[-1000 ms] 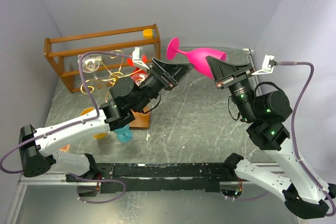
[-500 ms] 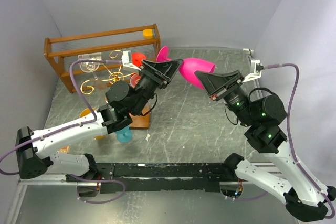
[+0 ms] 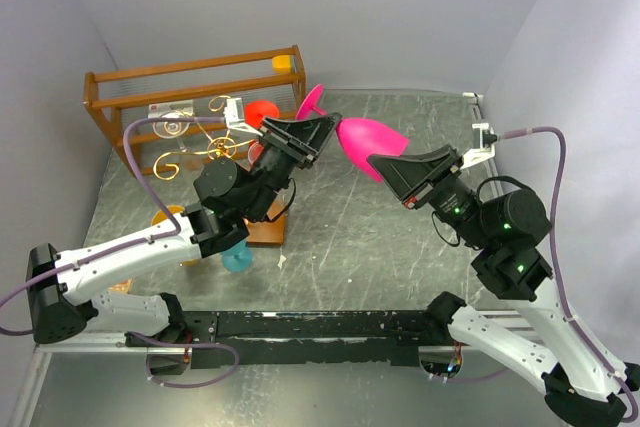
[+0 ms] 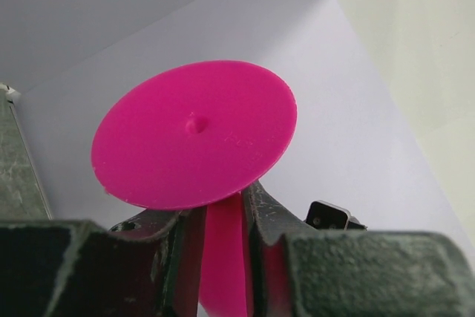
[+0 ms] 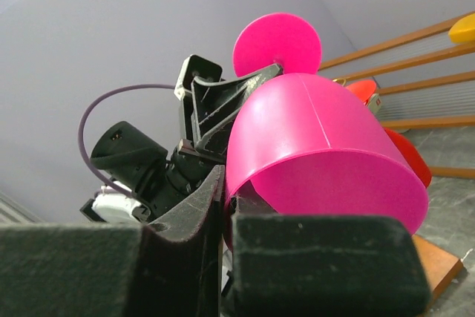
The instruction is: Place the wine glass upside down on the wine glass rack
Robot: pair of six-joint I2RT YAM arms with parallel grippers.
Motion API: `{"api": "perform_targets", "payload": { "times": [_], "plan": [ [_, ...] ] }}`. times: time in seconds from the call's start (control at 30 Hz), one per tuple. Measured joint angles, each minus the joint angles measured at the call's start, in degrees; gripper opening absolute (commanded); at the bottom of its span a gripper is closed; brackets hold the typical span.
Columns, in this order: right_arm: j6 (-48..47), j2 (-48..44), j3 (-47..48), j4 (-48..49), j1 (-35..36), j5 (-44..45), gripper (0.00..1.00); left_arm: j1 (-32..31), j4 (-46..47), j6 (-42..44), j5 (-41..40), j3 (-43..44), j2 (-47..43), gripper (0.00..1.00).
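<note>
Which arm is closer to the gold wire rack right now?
Left. The left end effector sits beside the rack; the right end effector is farther off, past the pink glass.

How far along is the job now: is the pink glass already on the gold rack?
Not yet: the wine glass is in the air. In hand: the right gripper grips its bowl, the left gripper pinches its stem. Left: hang it upside down on the wine glass rack.
</note>
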Motion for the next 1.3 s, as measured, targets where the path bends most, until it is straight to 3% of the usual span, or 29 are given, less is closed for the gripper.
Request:
{"api": "perform_targets", "payload": {
  "times": [0.2,0.23,0.3,0.37,0.5,0.87,1.3],
  "plan": [
    [-0.04,0.0,0.0,-0.44,0.0,-1.22,0.0,-0.02,1.16,1.77,0.04,-0.94,-0.92,0.07],
    [-0.09,0.0,0.0,-0.5,0.0,-1.33,0.05,-0.02,1.33,2.29,0.11,-0.96,-1.05,0.07],
    [-0.2,0.0,0.0,-0.61,0.0,-1.55,0.28,-0.07,1.66,3.48,0.2,-1.01,-1.27,0.07],
    [-0.33,-0.11,0.13,-1.92,0.0,-1.88,0.44,-0.09,2.47,5.42,0.11,-1.03,-1.53,0.07],
    [-1.49,-0.04,1.07,-6.32,0.04,-2.21,0.59,0.15,2.91,10.75,-0.07,-1.03,-2.86,0.07],
    [-3.72,2.19,11.78,-22.18,0.04,2.82,0.67,0.15,-3.17,26.01,1.18,1.22,-7.58,0.07],
    [2.67,5.4,13.86,-28.28,0.04,-1.42,0.69,0.15,-16.85,50.05,13.46,9.68,-7.54,0.07]
  ]
}}
